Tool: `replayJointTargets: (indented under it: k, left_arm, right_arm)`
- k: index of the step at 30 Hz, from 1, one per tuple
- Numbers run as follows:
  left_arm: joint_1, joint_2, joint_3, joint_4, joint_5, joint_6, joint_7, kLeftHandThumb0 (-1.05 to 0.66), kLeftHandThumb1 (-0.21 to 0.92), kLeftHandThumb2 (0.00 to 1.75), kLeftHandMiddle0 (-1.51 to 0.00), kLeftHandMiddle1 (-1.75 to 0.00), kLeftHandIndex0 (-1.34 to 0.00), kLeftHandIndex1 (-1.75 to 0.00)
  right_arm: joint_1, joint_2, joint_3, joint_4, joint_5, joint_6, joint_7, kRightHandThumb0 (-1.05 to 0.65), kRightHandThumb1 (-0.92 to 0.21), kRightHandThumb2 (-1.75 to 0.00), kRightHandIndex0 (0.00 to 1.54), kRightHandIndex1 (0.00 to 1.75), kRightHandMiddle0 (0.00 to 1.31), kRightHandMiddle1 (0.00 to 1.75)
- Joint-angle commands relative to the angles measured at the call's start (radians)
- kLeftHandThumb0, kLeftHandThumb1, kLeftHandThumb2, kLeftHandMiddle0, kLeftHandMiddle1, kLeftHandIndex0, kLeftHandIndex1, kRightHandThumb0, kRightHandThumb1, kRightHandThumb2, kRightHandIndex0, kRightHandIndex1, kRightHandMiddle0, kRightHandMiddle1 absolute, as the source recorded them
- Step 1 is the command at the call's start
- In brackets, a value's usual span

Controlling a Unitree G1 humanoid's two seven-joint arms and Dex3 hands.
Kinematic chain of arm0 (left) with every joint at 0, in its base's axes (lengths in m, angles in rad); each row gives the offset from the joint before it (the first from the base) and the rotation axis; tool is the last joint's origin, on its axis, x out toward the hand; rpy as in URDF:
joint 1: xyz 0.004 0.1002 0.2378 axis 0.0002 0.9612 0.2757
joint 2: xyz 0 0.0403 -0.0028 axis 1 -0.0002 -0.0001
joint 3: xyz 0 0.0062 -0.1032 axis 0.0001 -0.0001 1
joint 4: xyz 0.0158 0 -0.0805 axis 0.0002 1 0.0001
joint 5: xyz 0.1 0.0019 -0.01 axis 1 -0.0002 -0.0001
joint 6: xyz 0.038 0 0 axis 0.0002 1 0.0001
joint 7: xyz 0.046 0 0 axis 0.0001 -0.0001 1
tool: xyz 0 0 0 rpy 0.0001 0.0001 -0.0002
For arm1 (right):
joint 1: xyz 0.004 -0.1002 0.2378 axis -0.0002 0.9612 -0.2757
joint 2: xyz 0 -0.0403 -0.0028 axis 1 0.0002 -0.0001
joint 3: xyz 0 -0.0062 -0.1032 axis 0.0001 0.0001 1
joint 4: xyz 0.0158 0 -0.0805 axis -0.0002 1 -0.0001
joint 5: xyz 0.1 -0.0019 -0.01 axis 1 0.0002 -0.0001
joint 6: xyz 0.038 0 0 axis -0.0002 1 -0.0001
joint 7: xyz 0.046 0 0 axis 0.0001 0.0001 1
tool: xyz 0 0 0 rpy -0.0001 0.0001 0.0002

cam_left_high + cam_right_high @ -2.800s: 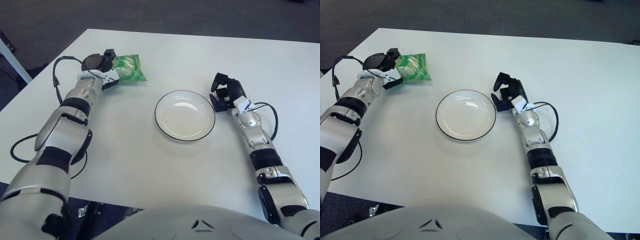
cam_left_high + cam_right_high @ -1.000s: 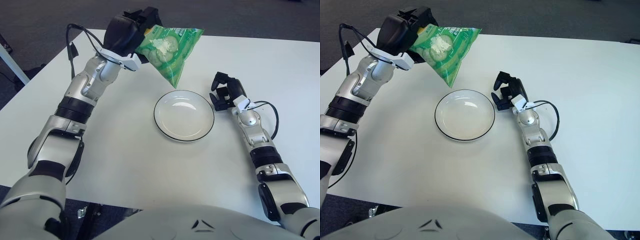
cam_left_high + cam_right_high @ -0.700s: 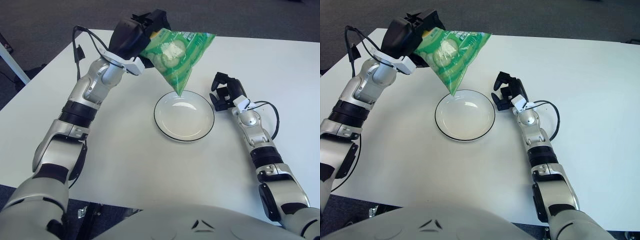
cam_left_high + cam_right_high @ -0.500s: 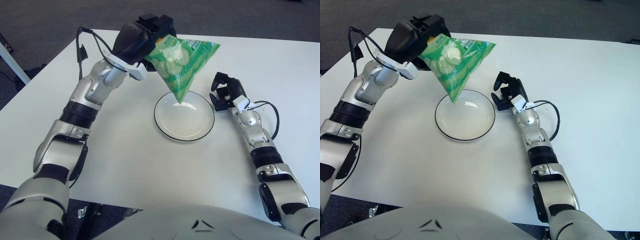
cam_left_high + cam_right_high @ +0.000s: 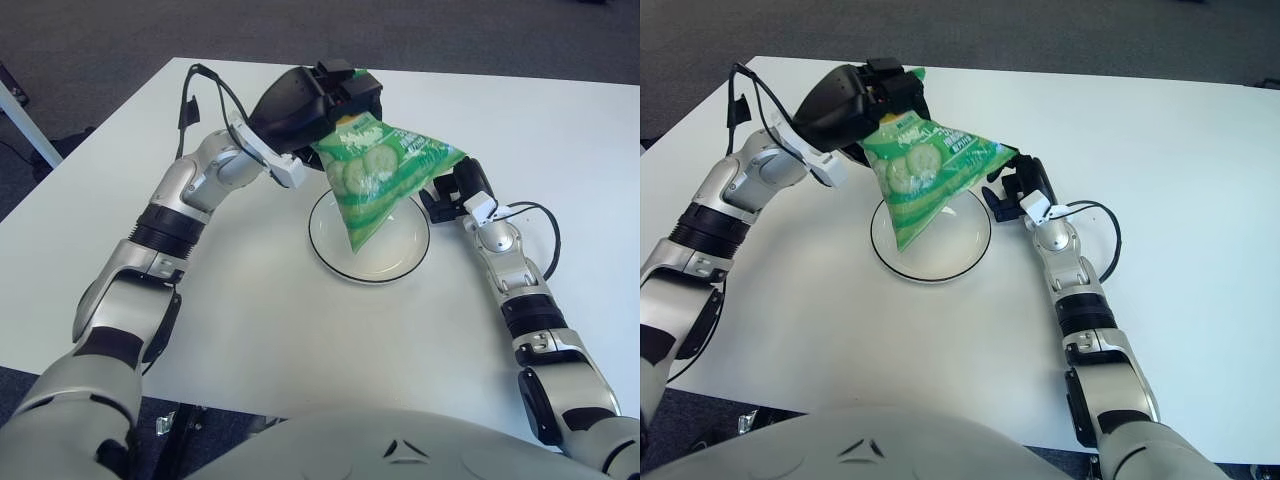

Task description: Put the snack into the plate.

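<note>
Green snack bag (image 5: 382, 177), printed with cucumber slices, lettering too small to read, pinched at its top corner by left hand (image 5: 318, 104), hanging tilted over white black-rimmed plate (image 5: 340, 262) on white tabletop (image 5: 300, 340). Right hand (image 5: 1023, 196) beside plate, fingers curled, empty.

The left arm is reaching forward and inward across the counter, elbow bent, forearm angling up toward the middle. The left hand (image 5: 318, 103) is hanging raised above the surface with its fingers curling closed in a grasp. The right arm is lying stretched forward along the counter, and the right hand (image 5: 1024, 187) is resting low near the middle, partly hidden.
</note>
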Motion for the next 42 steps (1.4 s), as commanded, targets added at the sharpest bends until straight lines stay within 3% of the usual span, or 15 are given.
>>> replayJointTargets:
  k: [1,13,26,42]
  left_arm:
    - [0.031,-0.027,-0.006,-0.030,-0.021,0.024,-0.038,0.00,-0.01,1.68,-0.88,-1.69,-0.63,-1.75]
    - [0.038,-0.076,-0.020,-0.009,-0.010,0.017,-0.093,0.00,0.02,1.64,-0.86,-1.68,-0.60,-1.75]
    - [0.039,-0.113,-0.046,0.033,0.065,0.030,-0.071,0.00,0.06,1.59,-0.83,-1.67,-0.57,-1.75]
    - [0.079,-0.144,-0.085,0.113,0.080,0.069,-0.080,0.00,0.04,1.61,-0.85,-1.65,-0.59,-1.75]
  right_arm:
    - [0.074,0.003,0.024,0.039,-0.028,0.069,0.019,-0.53,-0.21,-1.45,1.36,1.75,0.71,1.75]
    - [0.084,0.002,0.032,0.018,-0.047,0.082,0.007,-0.53,-0.20,-1.46,1.36,1.75,0.71,1.75]
    - [0.098,0.000,0.039,-0.010,-0.074,0.072,-0.010,-0.52,-0.22,-1.43,1.34,1.75,0.69,1.75]
    - [0.111,-0.003,0.044,-0.037,-0.087,0.088,-0.012,-0.52,-0.24,-1.41,1.32,1.75,0.68,1.75]
